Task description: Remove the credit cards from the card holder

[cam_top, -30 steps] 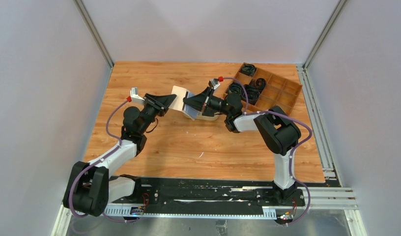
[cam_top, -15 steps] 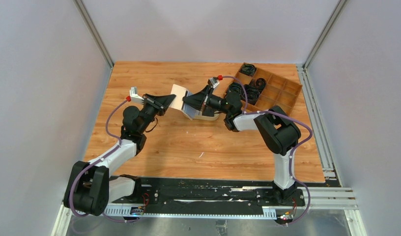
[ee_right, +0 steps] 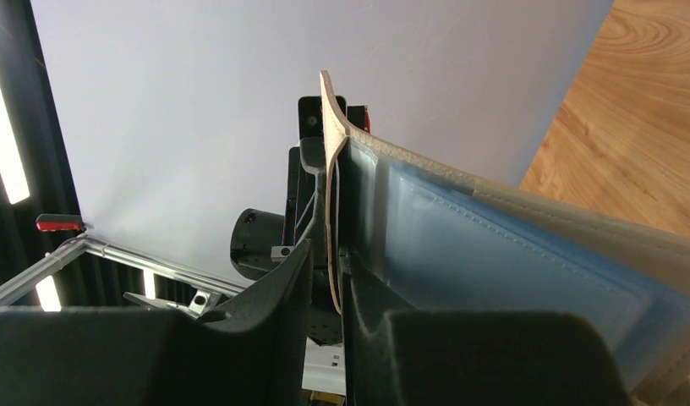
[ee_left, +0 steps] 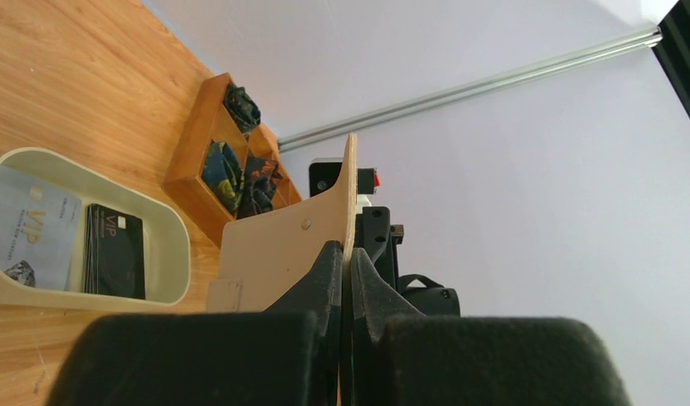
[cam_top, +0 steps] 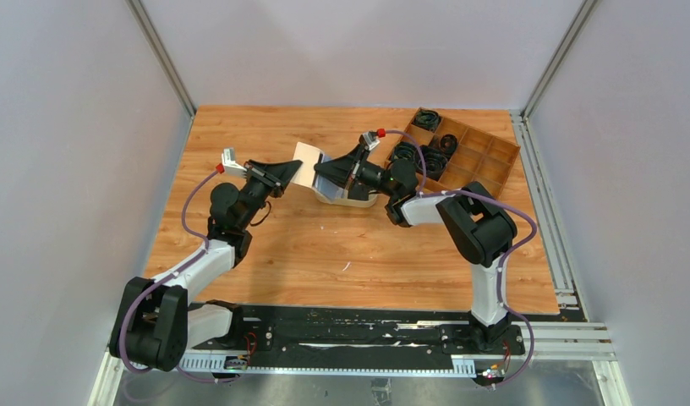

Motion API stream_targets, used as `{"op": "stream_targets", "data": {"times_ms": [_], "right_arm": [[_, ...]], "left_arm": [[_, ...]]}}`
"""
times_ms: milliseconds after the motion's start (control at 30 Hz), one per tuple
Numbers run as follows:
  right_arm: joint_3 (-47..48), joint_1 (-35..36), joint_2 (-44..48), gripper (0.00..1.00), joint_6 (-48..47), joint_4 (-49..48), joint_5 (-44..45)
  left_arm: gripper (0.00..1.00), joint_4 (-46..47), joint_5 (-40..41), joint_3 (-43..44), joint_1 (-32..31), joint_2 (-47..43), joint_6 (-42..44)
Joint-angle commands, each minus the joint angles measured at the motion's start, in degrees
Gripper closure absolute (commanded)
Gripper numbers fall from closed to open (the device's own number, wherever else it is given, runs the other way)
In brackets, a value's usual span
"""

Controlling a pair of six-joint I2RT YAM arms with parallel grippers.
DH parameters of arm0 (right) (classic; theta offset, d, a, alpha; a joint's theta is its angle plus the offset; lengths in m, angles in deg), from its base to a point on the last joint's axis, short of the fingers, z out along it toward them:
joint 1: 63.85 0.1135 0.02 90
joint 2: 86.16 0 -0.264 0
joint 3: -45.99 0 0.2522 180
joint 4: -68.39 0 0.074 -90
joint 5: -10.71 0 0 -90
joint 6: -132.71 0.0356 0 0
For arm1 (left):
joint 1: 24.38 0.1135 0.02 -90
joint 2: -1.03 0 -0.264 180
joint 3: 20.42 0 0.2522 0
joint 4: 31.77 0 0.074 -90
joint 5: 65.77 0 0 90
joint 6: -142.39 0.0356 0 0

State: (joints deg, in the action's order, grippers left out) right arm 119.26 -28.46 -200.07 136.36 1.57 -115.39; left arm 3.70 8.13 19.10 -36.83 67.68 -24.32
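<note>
The card holder (cam_top: 310, 167) is up off the counter (cam_top: 325, 254), hanging open between the two arms near the middle of the far half.

The left gripper (ee_left: 343, 254) has its jaws pinched tight on the edge of one beige leaf. That leaf stands upright and edge-on in the left wrist view.

The right gripper (ee_right: 329, 258) has the edge of the other leaf between its fingers. They are only slightly parted, with a thin dark gap on either side of the leaf, so it brackets the leaf rather than clamps it.

On the inner face of that second leaf clear bluish plastic card (ee_right: 494, 288) sleeves hang.

Just below the holder, under the right gripper, an oval cream dish (ee_left: 168, 245) rests on the counter. Cards lie in it, side by side: a greyish-blue card (ee_left: 29, 224) and a small stack of black cards (ee_left: 115, 251), both printed "VIP".

Beyond the dish, at the far right corner, is a brown wooden compartment tray (cam_top: 515, 154). Several compartments at its left end hold black bundled items (cam_top: 426, 118). I cannot tell what they are.
</note>
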Motion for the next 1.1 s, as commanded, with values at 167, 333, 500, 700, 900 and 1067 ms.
{"op": "stream_targets", "data": {"times_ms": [167,333,500,700,900,1067], "right_arm": [[-0.40,0.76,-1.31,0.86,0.81,-3.16,1.38],[-0.53,0.75,-1.51,0.95,0.96,-3.62,1.70],[-0.78,0.78,-1.70,1.00,0.95,-4.06,1.69],[-2.33,0.76,-0.34,1.00,-1.02,-1.90,0.22],[-3.50,0.88,0.69,1.00,-3.06,0.25,-1.18],[-3.92,0.82,0.45,1.00,-3.24,0.07,-1.50]], "left_arm": [[1.00,3.40,-0.99,0.08,0.41,-0.35,-0.28],[1.00,3.76,-1.13,0.04,0.49,-0.14,-0.29],[1.00,4.03,-1.21,-0.26,0.66,-0.04,-0.46],[0.80,3.18,-2.27,0.65,1.36,0.33,-0.90],[0.85,2.97,-1.80,0.45,1.72,0.18,-1.16],[0.87,2.14,-0.84,0.09,1.81,-0.24,-1.26]]}}
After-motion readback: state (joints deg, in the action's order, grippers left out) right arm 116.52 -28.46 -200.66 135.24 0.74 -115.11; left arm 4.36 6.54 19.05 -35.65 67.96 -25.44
